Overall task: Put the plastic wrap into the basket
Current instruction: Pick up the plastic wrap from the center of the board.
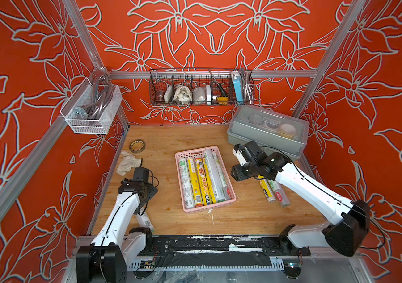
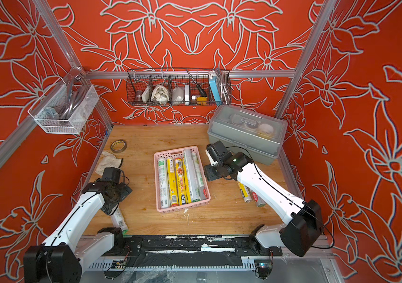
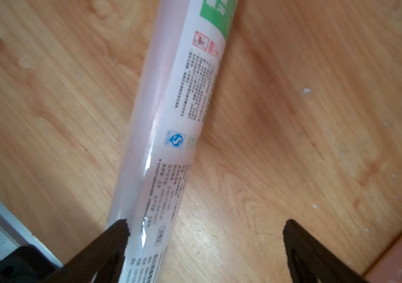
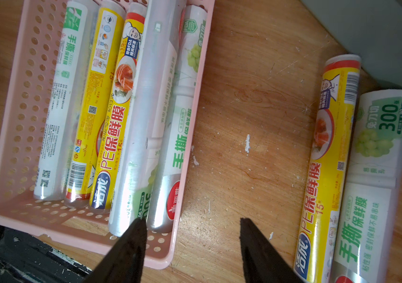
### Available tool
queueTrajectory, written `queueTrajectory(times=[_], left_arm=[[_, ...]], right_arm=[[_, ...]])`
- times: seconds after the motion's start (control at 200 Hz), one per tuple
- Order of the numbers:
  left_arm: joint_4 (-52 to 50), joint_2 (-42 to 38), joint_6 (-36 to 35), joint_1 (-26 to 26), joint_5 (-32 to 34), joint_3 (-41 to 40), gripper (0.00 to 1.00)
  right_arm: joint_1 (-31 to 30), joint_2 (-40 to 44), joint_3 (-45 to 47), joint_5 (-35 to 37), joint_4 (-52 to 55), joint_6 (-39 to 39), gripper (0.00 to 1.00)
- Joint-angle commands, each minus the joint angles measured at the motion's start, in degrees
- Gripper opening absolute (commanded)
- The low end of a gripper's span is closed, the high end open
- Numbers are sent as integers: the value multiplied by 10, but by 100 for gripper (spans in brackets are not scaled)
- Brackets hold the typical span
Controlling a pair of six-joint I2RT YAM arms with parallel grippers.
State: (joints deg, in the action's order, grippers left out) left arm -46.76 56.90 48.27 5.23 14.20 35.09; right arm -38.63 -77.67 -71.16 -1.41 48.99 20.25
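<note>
While six rolls (image 4: 119,110) are lying in the pink basket (image 4: 27,85), the left gripper (image 3: 207,223) is hanging wide open and empty over a white-green roll (image 3: 170,122), whose long axis is running forward under one fingertip (image 3: 119,235), off-centre. The right gripper (image 4: 192,220) is hovering part-open, gripping nothing, between basket and two more rolls (image 4: 330,147) lying side by side.

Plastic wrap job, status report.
Left hand open over white-green roll; right hand open, empty, beside pink basket. Six rolls in; yellow roll and grape roll on table. Nothing blocking.

High top views over table (image 1: 160,215); wrist cameras close, downward.
</note>
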Motion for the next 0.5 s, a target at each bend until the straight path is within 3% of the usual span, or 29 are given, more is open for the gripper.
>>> queueTrajectory(times=[0.0,0.285,0.495], left_arm=[[18,-30,25,12,75,-28,98],[53,-51,-1,26,47,-46,98],[17,-51,16,27,78,-23,98]], right_arm=[[2,-9,-2,-13,5,-4,61],[3,-20,-11,-13,17,3,61],[3,-27,-10,-18,14,8,61]])
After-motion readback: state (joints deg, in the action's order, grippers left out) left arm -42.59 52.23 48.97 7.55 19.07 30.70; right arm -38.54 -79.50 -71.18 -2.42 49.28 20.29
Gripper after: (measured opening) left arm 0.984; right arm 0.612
